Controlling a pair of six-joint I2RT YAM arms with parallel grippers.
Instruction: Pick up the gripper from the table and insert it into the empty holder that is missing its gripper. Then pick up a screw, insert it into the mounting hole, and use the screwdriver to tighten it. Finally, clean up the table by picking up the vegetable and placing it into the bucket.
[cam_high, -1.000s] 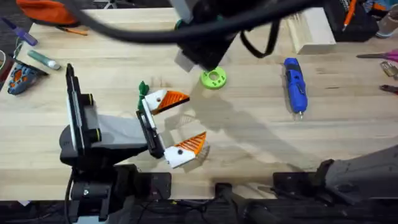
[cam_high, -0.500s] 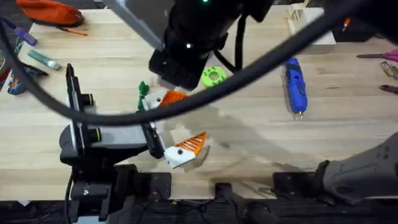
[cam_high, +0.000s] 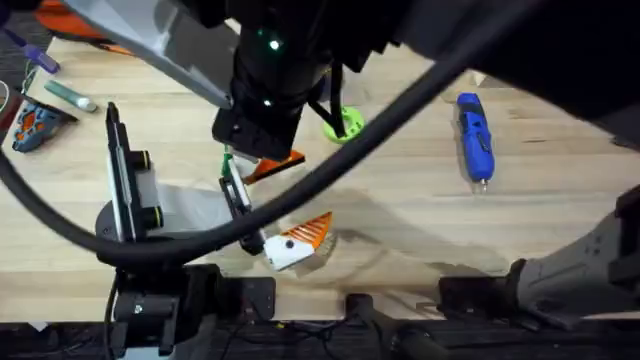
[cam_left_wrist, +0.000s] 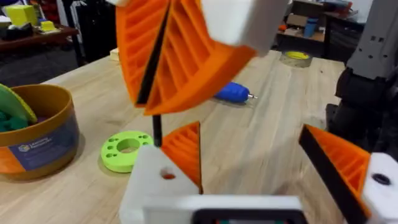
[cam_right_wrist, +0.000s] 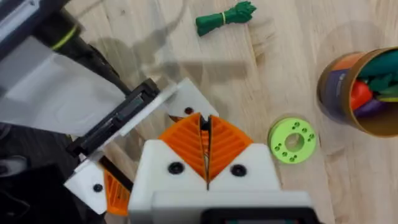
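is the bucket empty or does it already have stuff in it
Not empty: the bucket already holds several colourful toy pieces, green, red and purple, piled up to its rim.

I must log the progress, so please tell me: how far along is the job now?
Done, it seems: an orange gripper piece already sits on the left arm's white holder. In hand: the right gripper, shut, hovers right over it, bringing a thin black screw to the holder's mounting hole. Left: the screwing, as the screwdriver lies on the table, and the vegetable lies outside the bucket.
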